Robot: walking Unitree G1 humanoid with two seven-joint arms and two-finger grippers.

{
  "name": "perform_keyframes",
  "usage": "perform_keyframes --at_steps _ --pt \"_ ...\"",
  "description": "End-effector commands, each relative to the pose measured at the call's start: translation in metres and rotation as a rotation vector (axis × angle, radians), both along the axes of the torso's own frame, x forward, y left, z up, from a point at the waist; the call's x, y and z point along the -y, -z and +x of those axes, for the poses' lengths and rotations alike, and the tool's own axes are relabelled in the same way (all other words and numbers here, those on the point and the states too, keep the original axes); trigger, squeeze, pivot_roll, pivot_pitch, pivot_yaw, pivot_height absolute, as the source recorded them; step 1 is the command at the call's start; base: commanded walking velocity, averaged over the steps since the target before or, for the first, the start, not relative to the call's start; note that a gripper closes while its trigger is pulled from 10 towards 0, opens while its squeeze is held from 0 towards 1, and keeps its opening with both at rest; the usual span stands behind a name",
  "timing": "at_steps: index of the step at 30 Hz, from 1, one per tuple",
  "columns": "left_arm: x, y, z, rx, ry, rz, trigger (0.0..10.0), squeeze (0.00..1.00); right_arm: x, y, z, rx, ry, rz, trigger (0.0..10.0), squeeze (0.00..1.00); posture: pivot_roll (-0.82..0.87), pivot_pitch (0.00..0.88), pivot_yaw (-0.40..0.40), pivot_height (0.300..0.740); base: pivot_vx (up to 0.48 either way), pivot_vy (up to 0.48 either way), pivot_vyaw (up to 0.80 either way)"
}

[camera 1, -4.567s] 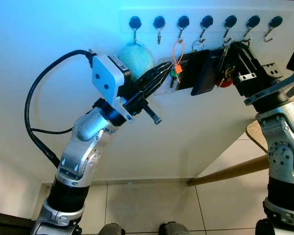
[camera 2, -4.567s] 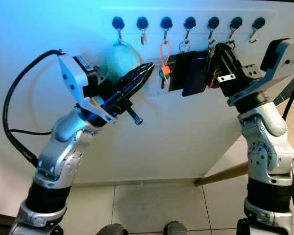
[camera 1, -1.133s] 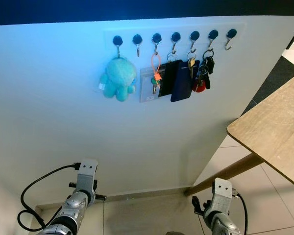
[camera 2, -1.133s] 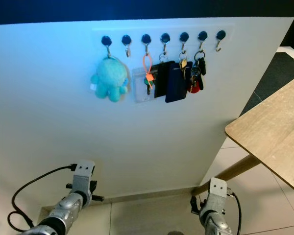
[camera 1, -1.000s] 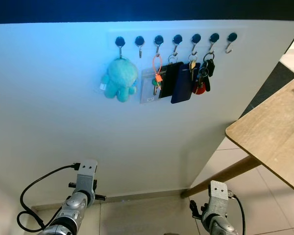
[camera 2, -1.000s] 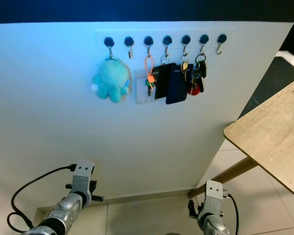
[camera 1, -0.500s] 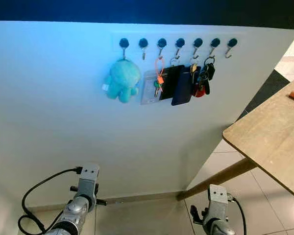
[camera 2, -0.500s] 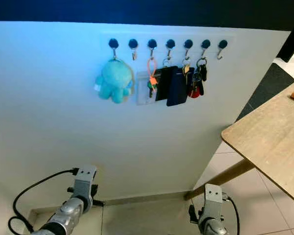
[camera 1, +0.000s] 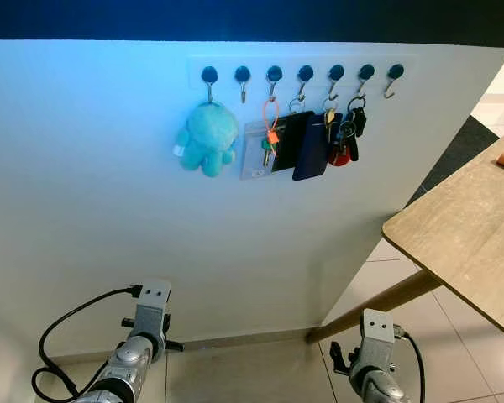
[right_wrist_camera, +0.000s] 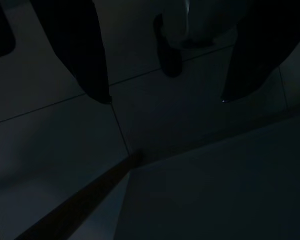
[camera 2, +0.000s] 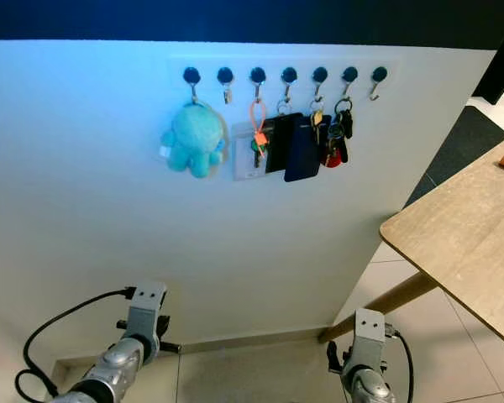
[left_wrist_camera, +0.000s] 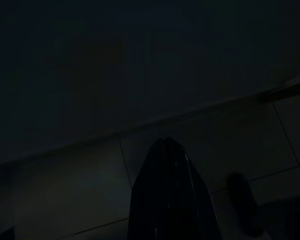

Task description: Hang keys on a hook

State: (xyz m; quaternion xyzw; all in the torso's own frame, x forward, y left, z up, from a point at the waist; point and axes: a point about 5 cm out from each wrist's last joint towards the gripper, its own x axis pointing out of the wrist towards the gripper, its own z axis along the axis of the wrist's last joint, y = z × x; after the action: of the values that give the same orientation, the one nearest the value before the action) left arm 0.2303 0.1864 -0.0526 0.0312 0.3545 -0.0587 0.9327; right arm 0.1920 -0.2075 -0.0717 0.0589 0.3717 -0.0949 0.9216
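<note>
A row of black-knobbed hooks [camera 1: 302, 74] runs along the white wall. A bunch of keys with a red fob [camera 1: 346, 138] hangs from the sixth hook [camera 1: 365, 73]. An orange loop with a green key [camera 1: 270, 128] hangs from the third hook, and the last hook [camera 1: 394, 74] is bare. Both arms hang low by the floor, the left arm [camera 1: 146, 315] and the right arm [camera 1: 375, 337]. In the dark left wrist view my left gripper [left_wrist_camera: 165, 143] is shut with nothing in it. My right gripper [right_wrist_camera: 165, 100] is open over the floor tiles.
A teal plush toy [camera 1: 208, 138], a clear card holder [camera 1: 254, 153] and dark pouches [camera 1: 307, 143] also hang on the hooks. A wooden table [camera 1: 462, 243] juts in at the right, its slanted leg [camera 1: 378, 302] reaching the tiled floor [camera 1: 252, 374].
Both arms, raised at the hooks 4.6 s ago with the right gripper at the key bunch, now hang low. The keys stay on the hook. The view has pulled back and shifted slightly.
</note>
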Motion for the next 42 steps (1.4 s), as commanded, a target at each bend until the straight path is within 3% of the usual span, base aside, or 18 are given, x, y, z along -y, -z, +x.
perform_keyframes --at_steps 1,12,36,42 --pt "0.001 0.002 -0.002 -0.006 0.003 -0.005 10.0 0.00 0.004 0.000 -0.002 -0.004 -0.004 -0.015 10.0 0.00 0.05 0.000 -0.035 0.740 0.000 0.000 0.00" --pt "0.001 0.002 -0.003 -0.001 0.016 -0.010 10.0 0.00 -0.002 0.004 -0.007 -0.018 -0.011 0.003 10.0 0.00 0.05 0.000 -0.029 0.740 -0.265 0.000 0.00" --pt "0.004 -0.002 0.002 0.020 0.042 -0.018 10.0 0.00 -0.006 0.006 -0.011 -0.024 -0.005 0.015 10.0 0.00 0.05 0.000 -0.020 0.740 -0.475 0.000 0.00" --pt "0.009 -0.006 0.008 0.049 0.086 -0.015 10.0 0.00 -0.007 0.006 -0.010 -0.020 -0.003 0.017 10.0 0.00 0.05 0.000 -0.020 0.740 0.000 0.000 0.00"
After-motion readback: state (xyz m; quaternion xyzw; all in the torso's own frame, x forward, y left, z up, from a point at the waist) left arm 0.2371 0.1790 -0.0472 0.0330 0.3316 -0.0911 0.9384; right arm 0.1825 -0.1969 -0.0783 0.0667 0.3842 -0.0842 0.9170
